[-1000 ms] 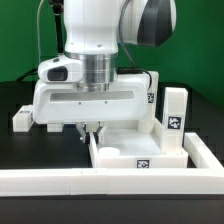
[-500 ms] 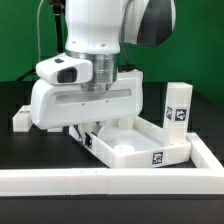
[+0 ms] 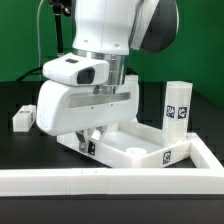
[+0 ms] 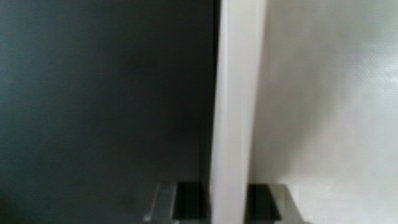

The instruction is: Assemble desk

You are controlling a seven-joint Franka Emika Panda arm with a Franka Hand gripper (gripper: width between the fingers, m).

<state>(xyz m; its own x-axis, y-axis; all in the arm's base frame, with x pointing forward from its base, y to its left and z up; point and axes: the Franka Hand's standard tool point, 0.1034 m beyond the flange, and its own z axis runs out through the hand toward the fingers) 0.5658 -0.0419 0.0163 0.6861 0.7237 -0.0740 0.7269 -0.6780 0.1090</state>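
Where the big white arm (image 3: pixel 105 40) comes down in the mid of the exterior view, its jaws are squeezed tight on the rim of the desk top (image 3: pixel 128 154), at the middle of that top's lower left side. The desk top is a wide white tray w/ a raised rim. It fills the lower mid & lower right of the frame, turned at a slant. A black & white tag (image 3: pixel 167 157) shows on its front wall, lower right. Can't tell if the tray lies flat on the black table (image 3: pixel 20 150) or is lifted a bit.

A short square leg (image 3: pixel 178 104) stands upright at mid right, in the tray's right corner, w/ a tag on its side. Can't tell if it sits in a socket. A small white block (image 3: pixel 23 117) lies on the table at mid left, well apart from the tray. A long white rail (image 3: pixel 90 182) runs along the bottom of the frame & up the right edge, just beside the tray.

In the wrist view the rim (image 4: pixel 240 100) is a thin white strip, w/ two dark fingertips (image 4: pixel 187 202) pressing it, one on each side. Dark table lies on one side of the strip, pale tray floor on the other.
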